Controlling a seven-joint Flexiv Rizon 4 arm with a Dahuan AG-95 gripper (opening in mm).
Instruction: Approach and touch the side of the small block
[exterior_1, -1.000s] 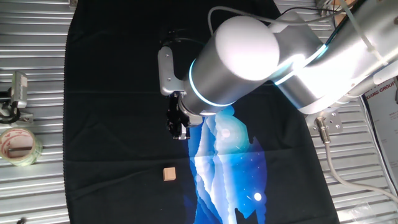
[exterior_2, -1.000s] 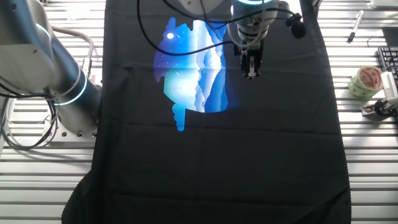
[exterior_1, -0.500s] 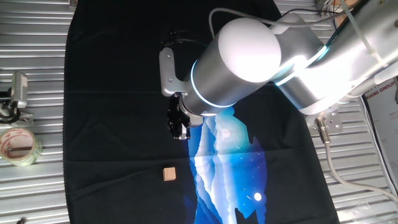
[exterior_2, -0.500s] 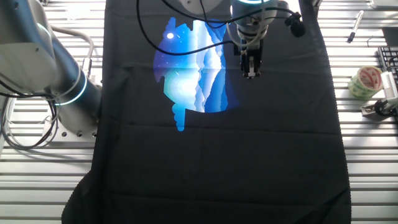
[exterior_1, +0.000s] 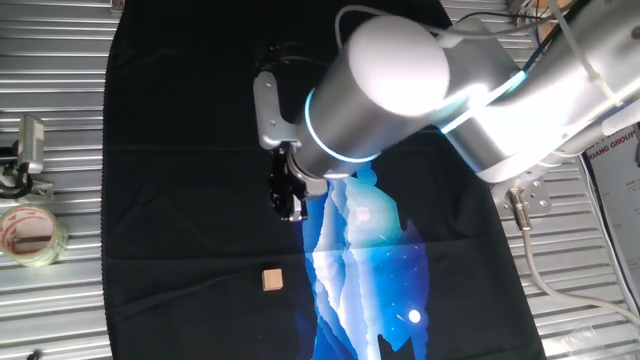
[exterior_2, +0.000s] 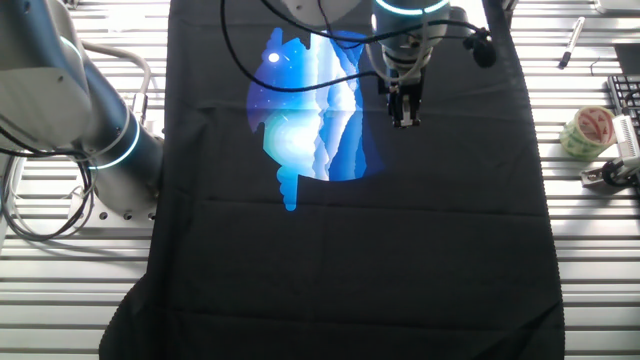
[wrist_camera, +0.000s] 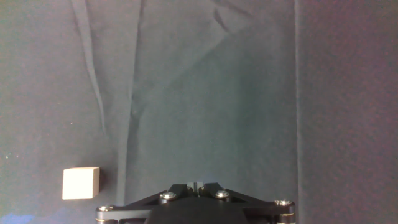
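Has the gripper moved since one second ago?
Yes, only slightly. In the other fixed view the gripper has tilted a little. The small block has stayed put.

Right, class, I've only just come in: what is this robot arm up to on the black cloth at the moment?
A single robot arm holds its gripper above a black cloth, its fingers closed together with nothing between them. A small block of light wood lies on the cloth, apart from the gripper and untouched. In the hand view the block sits off to the lower left. A roll of clear tape rests on the metal table beside the cloth.
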